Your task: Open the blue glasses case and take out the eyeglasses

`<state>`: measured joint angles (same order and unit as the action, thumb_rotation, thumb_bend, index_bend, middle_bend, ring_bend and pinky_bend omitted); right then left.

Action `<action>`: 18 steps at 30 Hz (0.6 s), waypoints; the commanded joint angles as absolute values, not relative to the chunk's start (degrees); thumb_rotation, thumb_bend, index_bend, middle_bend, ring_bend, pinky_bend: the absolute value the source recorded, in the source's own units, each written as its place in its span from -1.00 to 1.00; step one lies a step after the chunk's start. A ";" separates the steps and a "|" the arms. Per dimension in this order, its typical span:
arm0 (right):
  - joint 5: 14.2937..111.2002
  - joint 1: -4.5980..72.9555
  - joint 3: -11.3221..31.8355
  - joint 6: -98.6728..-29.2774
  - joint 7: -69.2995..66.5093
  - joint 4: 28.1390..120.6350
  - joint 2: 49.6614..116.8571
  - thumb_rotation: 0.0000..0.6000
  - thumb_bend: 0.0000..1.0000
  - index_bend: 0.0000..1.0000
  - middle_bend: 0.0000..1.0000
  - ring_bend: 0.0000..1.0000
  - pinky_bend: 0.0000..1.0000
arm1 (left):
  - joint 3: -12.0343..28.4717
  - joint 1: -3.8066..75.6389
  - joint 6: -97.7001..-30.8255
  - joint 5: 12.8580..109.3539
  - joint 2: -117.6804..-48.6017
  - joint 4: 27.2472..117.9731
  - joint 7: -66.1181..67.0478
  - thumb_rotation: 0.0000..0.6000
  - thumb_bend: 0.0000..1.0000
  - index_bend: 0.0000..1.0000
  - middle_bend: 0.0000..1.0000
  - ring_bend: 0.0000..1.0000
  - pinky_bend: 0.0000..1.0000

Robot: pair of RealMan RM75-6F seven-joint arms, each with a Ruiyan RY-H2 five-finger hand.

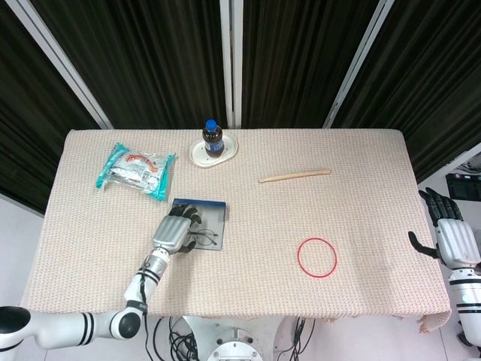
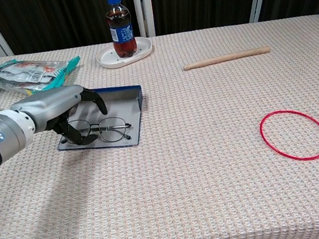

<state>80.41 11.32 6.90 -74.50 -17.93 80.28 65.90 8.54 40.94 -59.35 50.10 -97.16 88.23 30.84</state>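
Note:
The blue glasses case [image 1: 215, 214] [image 2: 122, 102] lies open on the left half of the table, its lid standing up at the far side. The eyeglasses [image 1: 207, 240] [image 2: 112, 129] rest in the case's flat half. My left hand [image 1: 172, 232] [image 2: 57, 108] hovers over the left end of the case. Its thumb reaches down over the left lens and the fingers stand apart beyond the frame. The glasses still lie flat in the case. My right hand [image 1: 451, 238] hangs off the table's right edge with its fingers apart and nothing in it. The chest view does not show it.
A cola bottle [image 1: 213, 138] [image 2: 117, 24] stands on a white dish [image 1: 197, 157] [image 2: 144, 50] at the back. A snack packet [image 1: 135, 169] [image 2: 22, 73] lies back left, a wooden stick [image 1: 294, 176] [image 2: 226, 58] back right, a red ring [image 1: 299, 257] [image 2: 261, 131] front right.

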 commanded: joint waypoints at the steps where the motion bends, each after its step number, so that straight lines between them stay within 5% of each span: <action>1: 80.37 11.30 6.92 -74.52 -17.88 80.31 65.91 1.00 -0.38 -1.00 -0.99 -1.00 -1.00 | 8.47 41.13 -59.07 50.16 -97.43 87.52 30.73 1.00 -0.36 -0.31 -0.71 -1.00 -0.75; 18: 80.25 11.34 6.93 -74.41 -17.38 80.37 65.96 1.00 -0.38 -1.00 -0.99 -1.00 -1.00 | 8.15 41.32 -58.57 49.25 -96.85 86.93 31.02 1.00 -0.26 -0.19 -0.70 -1.00 -0.76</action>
